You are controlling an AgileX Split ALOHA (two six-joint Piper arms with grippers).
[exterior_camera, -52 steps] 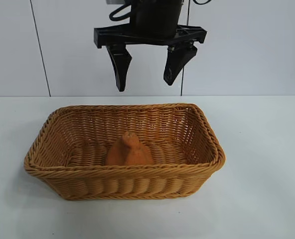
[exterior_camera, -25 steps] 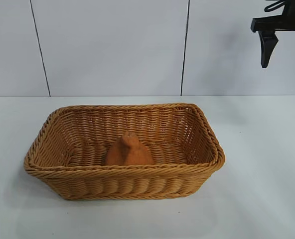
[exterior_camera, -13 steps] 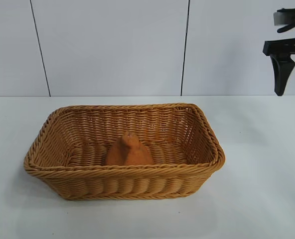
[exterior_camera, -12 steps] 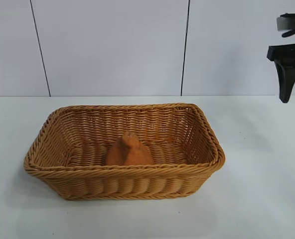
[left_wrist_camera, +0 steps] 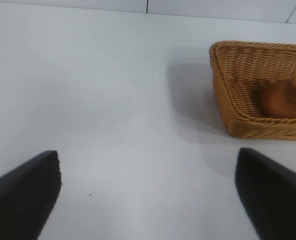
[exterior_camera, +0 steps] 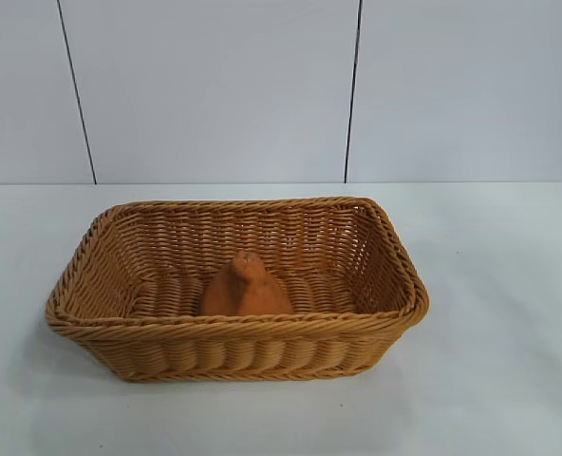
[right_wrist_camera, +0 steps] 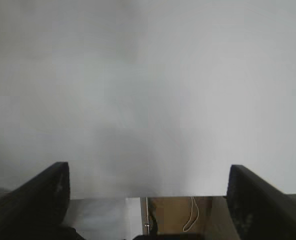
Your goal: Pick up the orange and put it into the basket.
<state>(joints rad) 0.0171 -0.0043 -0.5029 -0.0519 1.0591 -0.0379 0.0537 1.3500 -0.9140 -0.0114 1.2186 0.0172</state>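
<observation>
Over at the left the left pincer (left_wrist_camera: 148, 200) hangs high above the bare white surface (exterior_camera: 509, 285), its two dark fingers (left_wrist_camera: 23, 192) spread wide with nothing between them. It is pointed forward and down, and past it the near end of the basket (left_wrist_camera: 228, 100) comes into its wrist view, well apart from the fingertips.

In the middle stands the basket (exterior_camera: 234, 347), a tan woven rectangle with sloping sides and a braided rim, resting flat on the surface in front of the grey panelled wall (exterior_camera: 215, 85). The orange (exterior_camera: 247, 288) lies inside it, on the basket floor close to the front wall, a dull orange-brown lump with its knobby bump pointing up. Nothing touches it.

To the right, the right pincer (right_wrist_camera: 148, 200) shows only in its own wrist view. It faces down at plain white surface near that surface's edge, fingers (right_wrist_camera: 38, 192) spread wide and empty.
</observation>
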